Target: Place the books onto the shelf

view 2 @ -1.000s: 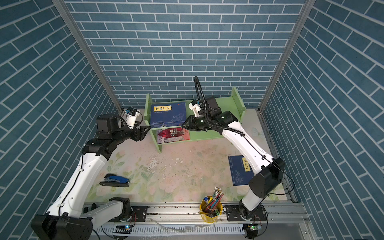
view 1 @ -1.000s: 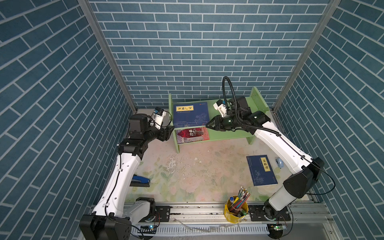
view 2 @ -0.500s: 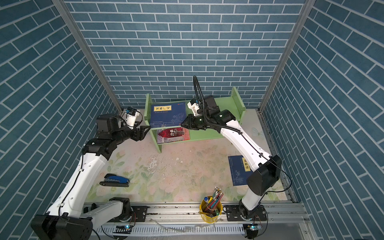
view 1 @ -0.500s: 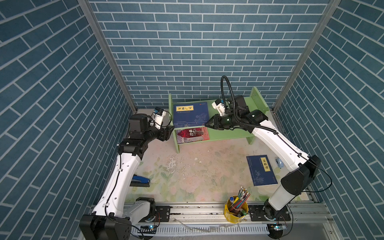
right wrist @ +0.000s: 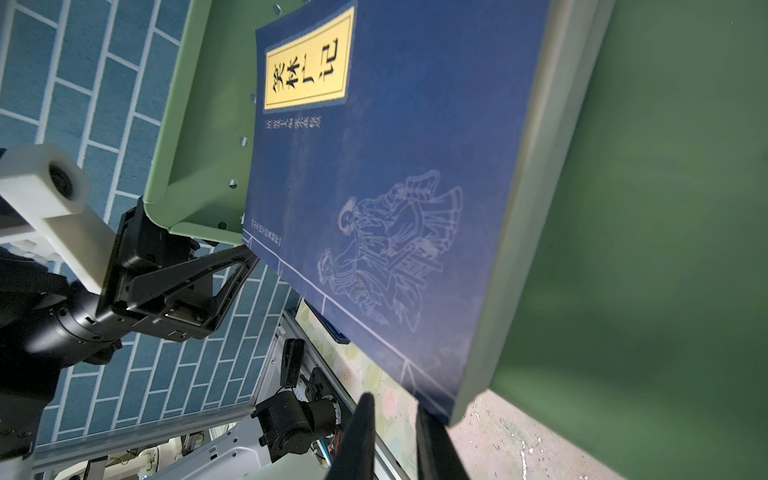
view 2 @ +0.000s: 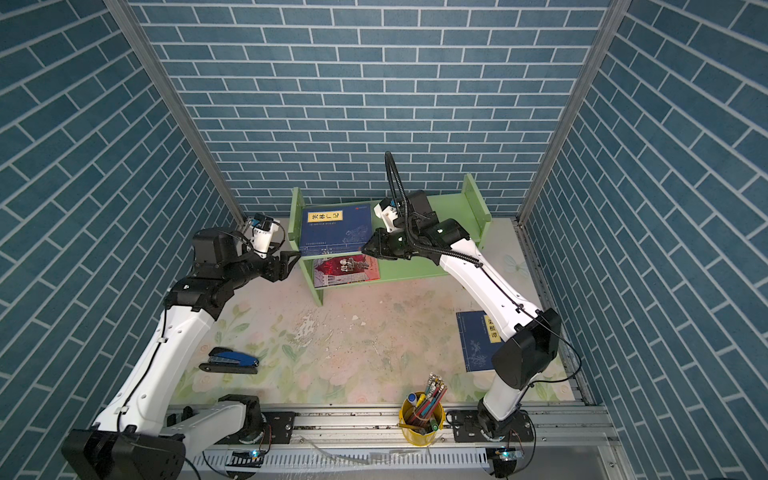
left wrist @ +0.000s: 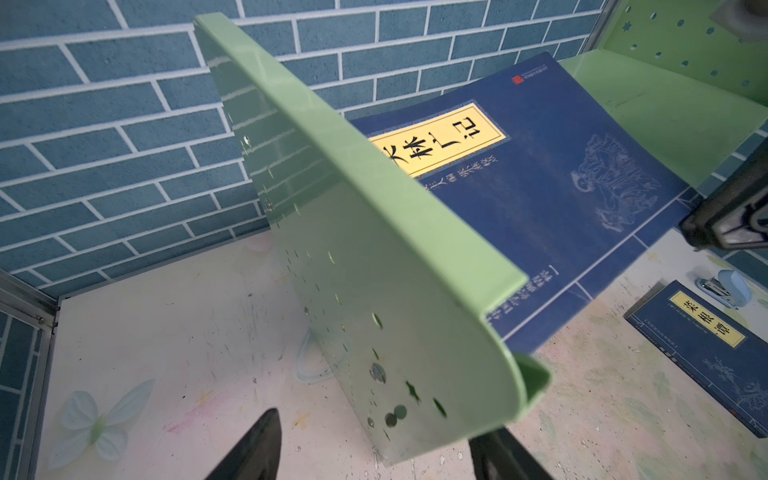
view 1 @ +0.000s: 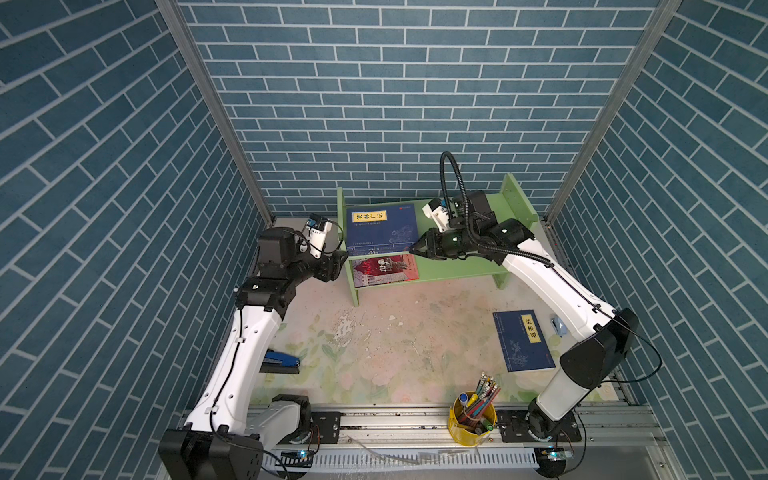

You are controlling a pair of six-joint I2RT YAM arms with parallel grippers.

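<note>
Shelf (view 1: 517,203), light green with two tiers, stands at the back of the table (view 1: 395,345) in both top views. On its upper tier, at the left end, a navy book (view 1: 382,228) with a yellow label lies flat. Below it, on the lower tier, lies a red and grey book (view 1: 386,270). A second navy book (view 1: 523,338) lies flat on the table at the right, well apart from the shelf. In a top view the right arm covers part of this second navy book (view 2: 471,349). The left claw (view 1: 338,262) is at the front edge of the left side panel (view 1: 353,291). The right claw (view 1: 415,247) is at the front right corner of the navy book on the upper tier. A blue stapler (view 1: 282,361) lies at the left, and a yellow pencil cup (view 1: 471,411) stands at the front.

In the left wrist view the two fingers (left wrist: 257,444) of the left claw (left wrist: 380,428) stand wide apart, so it is open. The lower front corner of the side panel (left wrist: 374,270) is between them; whether a finger touches the panel I cannot tell. Beside the second navy book (left wrist: 706,345) lies a small pale blue stapler (left wrist: 725,286).

In the right wrist view the navy book (right wrist: 395,166) fills the middle. The fingers (right wrist: 361,440) of the right claw (right wrist: 395,409) stand close together with a narrow gap, just beside the near corner of the book. Whether they pinch it I cannot tell.
</note>
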